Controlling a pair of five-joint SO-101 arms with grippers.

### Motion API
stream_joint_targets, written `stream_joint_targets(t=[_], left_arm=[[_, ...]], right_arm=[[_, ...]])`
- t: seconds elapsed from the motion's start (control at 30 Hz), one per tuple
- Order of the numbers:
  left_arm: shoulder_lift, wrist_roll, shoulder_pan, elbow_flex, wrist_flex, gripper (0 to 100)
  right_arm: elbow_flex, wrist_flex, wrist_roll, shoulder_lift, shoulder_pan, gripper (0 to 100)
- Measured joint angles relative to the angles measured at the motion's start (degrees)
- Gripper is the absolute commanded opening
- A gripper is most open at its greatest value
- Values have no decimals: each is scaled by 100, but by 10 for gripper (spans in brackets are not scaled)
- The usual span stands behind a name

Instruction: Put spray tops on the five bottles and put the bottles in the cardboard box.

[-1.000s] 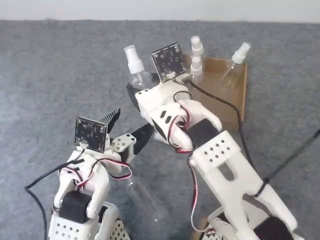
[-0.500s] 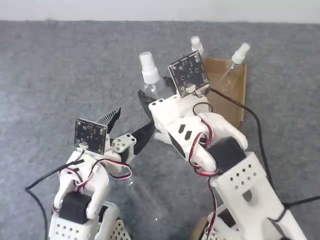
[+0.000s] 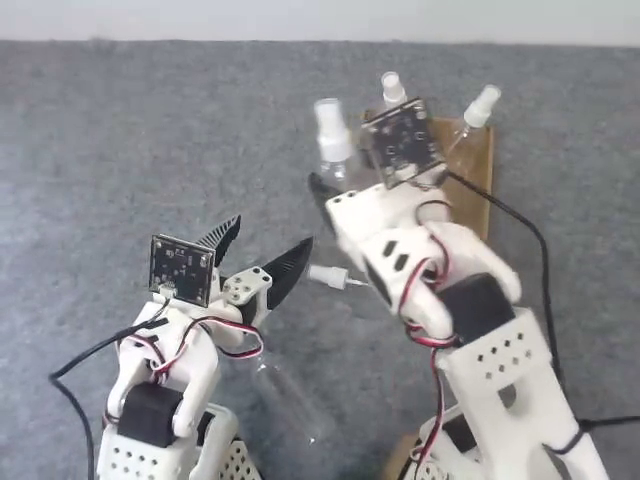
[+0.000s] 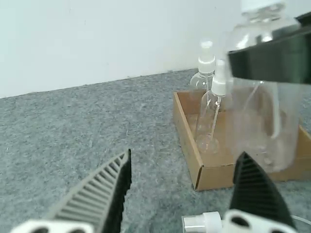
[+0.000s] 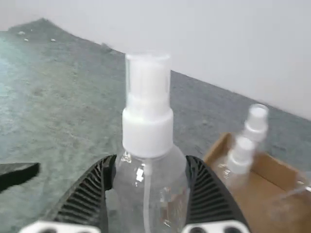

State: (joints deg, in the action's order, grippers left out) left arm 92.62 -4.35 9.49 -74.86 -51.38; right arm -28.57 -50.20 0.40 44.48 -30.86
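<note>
1. Bottle [image 5: 148,194] with spray top [image 5: 147,111] fitted sits upright, clamped between the fingers of right gripper [image 5: 150,167], just beside cardboard box [image 3: 486,185].
2. At least two capped bottles [image 4: 213,111] stand leaning inside the box.
3. Left gripper [image 3: 270,235] is empty, fingers spread wide, over carpet [image 3: 120,150].
4. Loose spray top [image 3: 330,275] lies on the carpet between the arms, just ahead of left gripper.
5. Another clear bottle [image 3: 285,395] lies on its side beside the left arm.

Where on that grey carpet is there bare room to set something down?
Bare: the wide carpet outward of the left gripper. Crowded: the cardboard box with its bottles, the bottle in the right gripper beside it, and the loose spray top between the arms.
</note>
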Motion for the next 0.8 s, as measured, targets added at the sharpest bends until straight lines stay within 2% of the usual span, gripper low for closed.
stream_joint_targets(t=[0.17, 0.37, 0.53, 0.67, 0.8], left_arm=[[35, 0, 0, -88, 0, 312], [35, 0, 0, -123, 0, 311], [35, 0, 0, -123, 0, 263], [35, 0, 0, -193, -26, 245], [35, 0, -9, -202, -62, 245]], right_arm=[[0, -132, 334, 369, 958, 6], [-88, 44, 387, 545, 2154, 6], [-1424, 1618, 396, 545, 2716, 6], [-2435, 2954, 211, 536, 2629, 6], [-2725, 3631, -26, 536, 2541, 6]])
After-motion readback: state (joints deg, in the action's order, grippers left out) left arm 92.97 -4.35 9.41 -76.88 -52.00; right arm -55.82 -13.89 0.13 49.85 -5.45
